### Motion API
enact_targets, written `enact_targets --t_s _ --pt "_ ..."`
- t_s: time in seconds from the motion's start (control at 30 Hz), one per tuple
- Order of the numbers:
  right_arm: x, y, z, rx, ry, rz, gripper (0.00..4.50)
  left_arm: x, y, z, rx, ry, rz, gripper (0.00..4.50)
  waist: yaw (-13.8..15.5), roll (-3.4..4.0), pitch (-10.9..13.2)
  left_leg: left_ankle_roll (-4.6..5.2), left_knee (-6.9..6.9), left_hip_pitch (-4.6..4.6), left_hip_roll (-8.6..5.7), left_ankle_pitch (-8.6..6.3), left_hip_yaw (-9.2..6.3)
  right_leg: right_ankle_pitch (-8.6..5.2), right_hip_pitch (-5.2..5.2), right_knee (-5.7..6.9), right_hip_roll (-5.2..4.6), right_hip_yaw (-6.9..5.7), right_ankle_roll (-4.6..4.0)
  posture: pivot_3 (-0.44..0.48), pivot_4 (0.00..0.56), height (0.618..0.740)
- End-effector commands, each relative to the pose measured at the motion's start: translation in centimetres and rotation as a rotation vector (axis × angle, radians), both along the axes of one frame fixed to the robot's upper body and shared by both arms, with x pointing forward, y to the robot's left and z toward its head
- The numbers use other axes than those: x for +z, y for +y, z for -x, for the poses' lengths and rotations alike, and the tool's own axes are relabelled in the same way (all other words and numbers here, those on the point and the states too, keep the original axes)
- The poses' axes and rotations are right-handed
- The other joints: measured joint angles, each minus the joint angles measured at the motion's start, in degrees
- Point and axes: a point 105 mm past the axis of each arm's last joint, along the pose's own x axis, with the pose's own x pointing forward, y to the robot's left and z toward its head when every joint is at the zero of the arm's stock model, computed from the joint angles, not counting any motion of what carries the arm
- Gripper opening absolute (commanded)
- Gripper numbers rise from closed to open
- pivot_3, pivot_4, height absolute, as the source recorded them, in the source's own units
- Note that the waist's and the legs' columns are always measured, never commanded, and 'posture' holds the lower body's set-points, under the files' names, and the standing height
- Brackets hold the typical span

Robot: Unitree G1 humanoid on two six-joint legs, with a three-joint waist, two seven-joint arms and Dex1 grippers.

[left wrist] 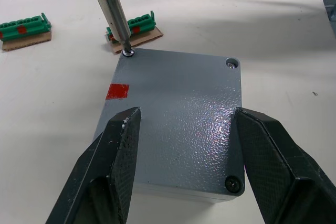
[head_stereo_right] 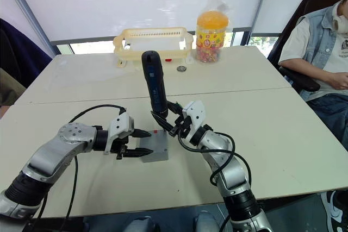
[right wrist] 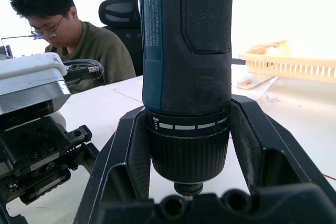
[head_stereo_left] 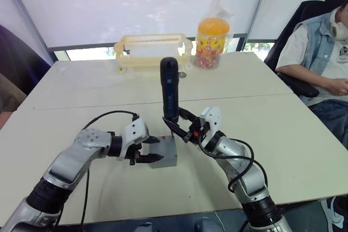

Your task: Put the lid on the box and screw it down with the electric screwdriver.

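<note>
Screwdriver point(head_stereo_left: 169, 88) bit on lid point(left wrist: 178, 124) corner screw

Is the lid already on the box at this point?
Yes. The lid sits flush on the box, screws in its corners, the screwdriver bit on one.

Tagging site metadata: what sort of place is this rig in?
Likely an office or lab workspace, not a factory line: plain white tables pushed together, seated people in office chairs, a curtained window, and a candy jar beside a plastic basket.
</note>
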Motion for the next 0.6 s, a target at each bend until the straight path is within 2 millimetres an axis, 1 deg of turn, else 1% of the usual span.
enact_targets --t_s 0.03,0.6 --pt "-2.9 0.0 0.0 0.006 0.104 0.049 1.78 -3.3 1.0 0.5 0.035 0.111 -0.098 2.87 0.0 0.00 0.0 0.00 0.00 0.00 0.00 0.00 -0.01 -0.02 0.00 0.00 0.00 -0.01 0.03 0.000 0.150 0.740" --pt "-4.5 -0.1 0.0 0.015 0.142 0.075 1.78 -3.4 0.9 0.7 0.033 0.107 -0.098 2.87 0.0 0.04 -0.2 0.00 -0.06 0.00 0.00 -0.01 -0.08 -0.18 0.01 -0.05 -0.04 -0.04 0.08 0.000 0.150 0.740"
